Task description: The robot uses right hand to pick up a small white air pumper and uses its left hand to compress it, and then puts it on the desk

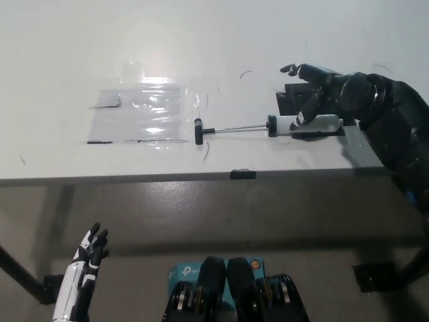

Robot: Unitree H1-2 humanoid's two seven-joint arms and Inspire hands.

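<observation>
The small white air pumper [315,124] lies flat on the desk, its thin rod drawn out to the left and ending in a black handle [199,131]. Its white barrel rests on a black mat [289,99]. My black right hand [320,90] hovers just over the barrel, fingers spread and curling down around it, not closed on it. Part of the barrel is hidden under that hand. My white left hand [84,268] hangs open at the lower left, below the desk's front edge.
A clear plastic sheet [144,114] is taped to the white desk [67,54] left of the pumper's handle. The desk's front edge [201,178] crosses the picture, with a small black clip [242,174] on it. Floor lies below.
</observation>
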